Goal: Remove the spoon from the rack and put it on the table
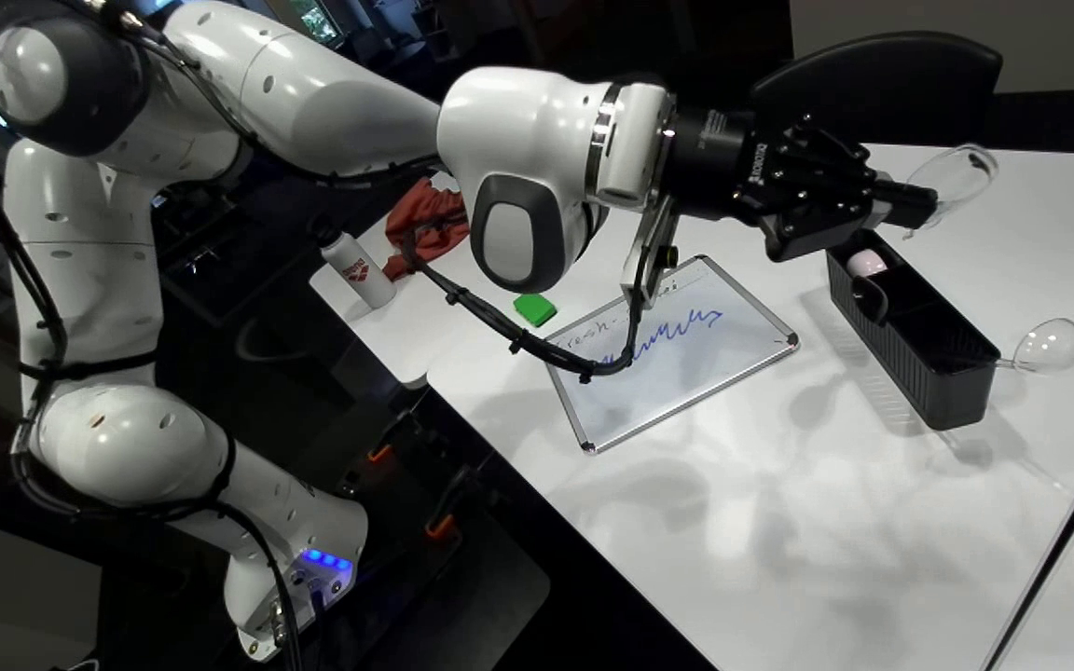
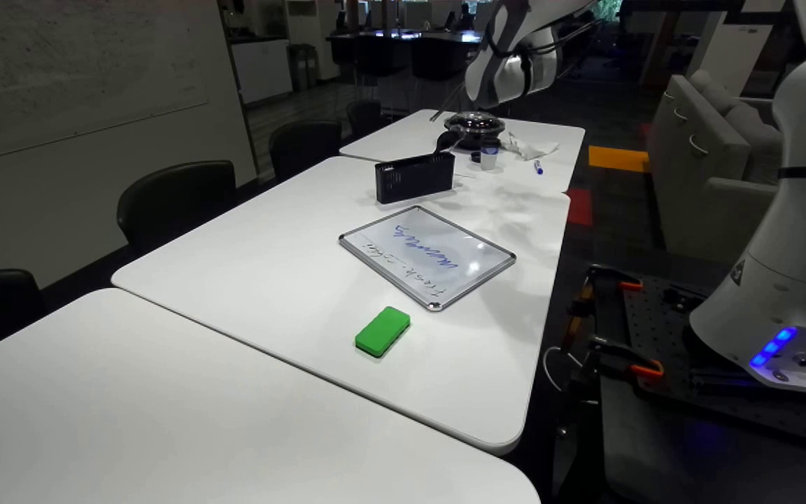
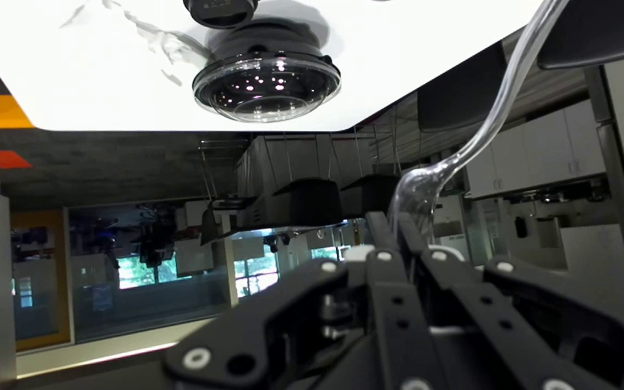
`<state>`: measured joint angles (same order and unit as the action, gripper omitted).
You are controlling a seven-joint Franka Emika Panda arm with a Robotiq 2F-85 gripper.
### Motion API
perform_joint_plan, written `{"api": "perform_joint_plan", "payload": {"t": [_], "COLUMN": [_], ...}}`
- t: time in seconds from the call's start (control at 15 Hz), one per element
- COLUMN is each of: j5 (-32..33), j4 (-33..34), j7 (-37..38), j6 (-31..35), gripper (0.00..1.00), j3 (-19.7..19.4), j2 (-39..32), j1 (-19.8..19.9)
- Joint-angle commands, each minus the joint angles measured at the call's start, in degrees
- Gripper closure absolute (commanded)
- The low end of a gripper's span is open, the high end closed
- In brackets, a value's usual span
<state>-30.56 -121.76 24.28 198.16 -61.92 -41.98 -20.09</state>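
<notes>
The see-through spoon [image 3: 453, 162] is up above the worktop [image 1: 761, 522], out of the rack [image 2: 415, 178], and the hand [image 3: 393, 221], pinched almost together, holds it where it starts to get wide, which seems a good spot because it looks light, stiff, slippery and maybe easy to snap.

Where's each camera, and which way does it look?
In an exterior view, it seems high beside the table, tilted, looking down at the rack; most of the arm and gripper show.
In an exterior view, it seems near one end, looking along the table past the eraser; the base and some arm show.
Wrist view, upside down: behind the gripper, which shows, looking past it toward a pot.
Both exterior views share the rack, whiteboard and eraser, from roughly opposite sides.
</notes>
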Motion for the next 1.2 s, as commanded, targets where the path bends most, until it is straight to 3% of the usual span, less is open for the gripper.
{"api": "perform_joint_plan", "payload": {"t": [0.0,0.13,0.2,0.4,0.6,0.73,0.8,0.93,1.0,1.07,1.13], "j5": [1.8,3.2,0.5,6.3,10.5,13.2,10.4,10.6,11.9,10.2,9.9], "j4": [-6.3,-8.8,-9.2,-14.4,-17.6,-18.7,-18.5,-18.2,-17.9,-17.0,-16.4], "j7": [0.7,1.0,-2.8,-0.2,0.7,1.3,-2.6,-3.0,-1.3,-2.4,-1.8], "j6": [0.1,-0.1,-0.2,-0.6,-2.8,-6.5,-8.9,-14.8,-17.5,-20.4,-23.3], "gripper": [0.99,0.99,0.99,0.99,0.99,0.99,0.99,0.99,0.99,0.99,0.99], "j3": [0.5,1.6,3.7,5.2,8.4,10.4,15.0,18.5,18.1,21.5,22.5], "j2": [13.3,19.0,21.6,27.7,32.7,35.6,37.0,38.4,38.3,37.9,37.3], "j1": [-0.8,0.3,1.7,4.2,9.2,13.0,17.8,22.7,23.2,26.9,28.6]}}
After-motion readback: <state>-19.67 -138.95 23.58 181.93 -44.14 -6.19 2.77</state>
